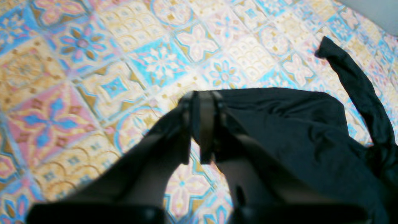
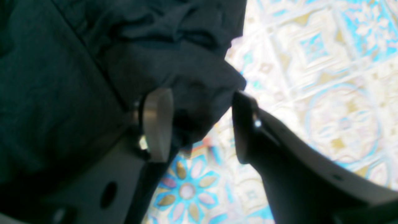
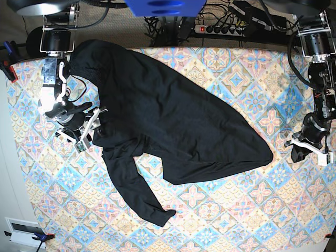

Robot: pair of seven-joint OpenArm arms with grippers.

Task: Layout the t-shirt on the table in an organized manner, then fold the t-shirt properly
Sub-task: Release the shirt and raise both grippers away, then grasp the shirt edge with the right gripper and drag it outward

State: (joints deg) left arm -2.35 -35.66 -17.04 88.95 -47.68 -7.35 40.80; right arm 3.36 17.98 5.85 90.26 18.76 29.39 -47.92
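Black t-shirt [image 2: 77, 62] between — perhaps touching — right jaws.

Black t-shirt [image 3: 173, 121] spread diagonally across patterned table [image 3: 236, 220], one long sleeve trailing toward near edge. Right gripper [image 3: 92, 128] at shirt's edge; left gripper [image 3: 307, 149] apart from shirt body.

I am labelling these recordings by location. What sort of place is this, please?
Probably a robot lab or test bench, not a home. A table with a patterned cloth holds a black t-shirt, two robot arms are mounted beside it, and a power strip with cables lies at the near left corner.
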